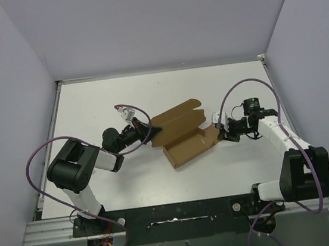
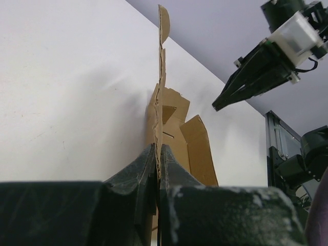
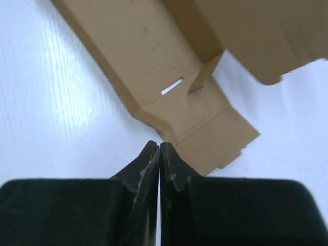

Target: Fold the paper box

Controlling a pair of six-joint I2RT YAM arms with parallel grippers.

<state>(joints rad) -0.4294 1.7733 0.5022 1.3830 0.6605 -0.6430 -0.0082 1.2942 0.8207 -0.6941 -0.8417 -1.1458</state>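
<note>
The left gripper (image 2: 158,149) is clamped shut on the left edge of the paper box (image 1: 188,143), which sits part-folded at the middle of the white tabletop (image 1: 90,108) with one panel raised. Just beside the box's right end, the right gripper (image 3: 159,145) is closed on nothing.

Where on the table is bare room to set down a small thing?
Free: the far strip of table behind the paper box, and the near strip in front of it. Crowded: the middle, with the left gripper clamping the box and the right gripper beside it.
</note>
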